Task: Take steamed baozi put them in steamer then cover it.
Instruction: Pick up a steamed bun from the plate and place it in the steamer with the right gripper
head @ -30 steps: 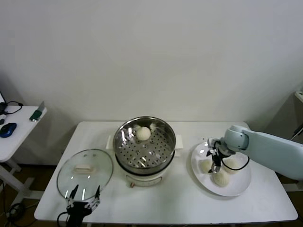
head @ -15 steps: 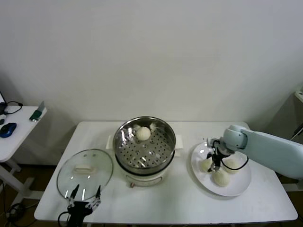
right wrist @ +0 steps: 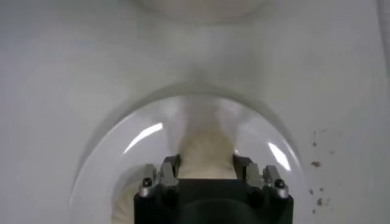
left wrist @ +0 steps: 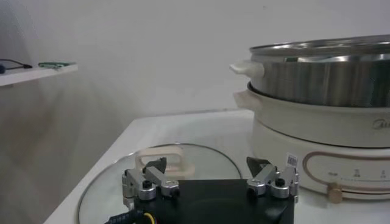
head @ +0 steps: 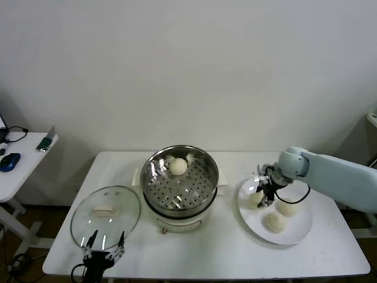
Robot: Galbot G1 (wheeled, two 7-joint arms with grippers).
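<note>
**White dough, steel pot: our right tool gripped a bun on the plate**

Cream-white buns were what we worked on. Our right tool (head: pixel 263 198) was over the white plate (head: pixel 298 234) on the right part of the desk (head: pixel 224 250), its fingers clenched on one steamed baozi (right wrist: pixel 206 155) at the plate's left side; the right wrist view showed the dough pinched between the two fingers, with the plate under it. Two more baozi lay on that plate, one (head: pixel 287 207) just beside the tool and one (head: pixel 274 221) nearer the front edge. A fourth baozi (head: pixel 178 166) sat on the perforated tray inside the steamer (head: pixel 179 207), toward its back wall. The steamer stood in the middle of the desk, uncovered.

The cover (head: pixel 105 216) lay flat on the desk to the left of the steamer, handle up. Our left tool (head: pixel 104 246) was parked at the desk's front edge, at the cover's near rim, fingers spread wide and gripping nothing.

On the steamer's cream base we saw a small label and some lettering at the edge of the left wrist view, but we could not read either.

A side table (head: pixel 17 171) at far left carried a blue mouse (head: pixel 10 161).
</note>
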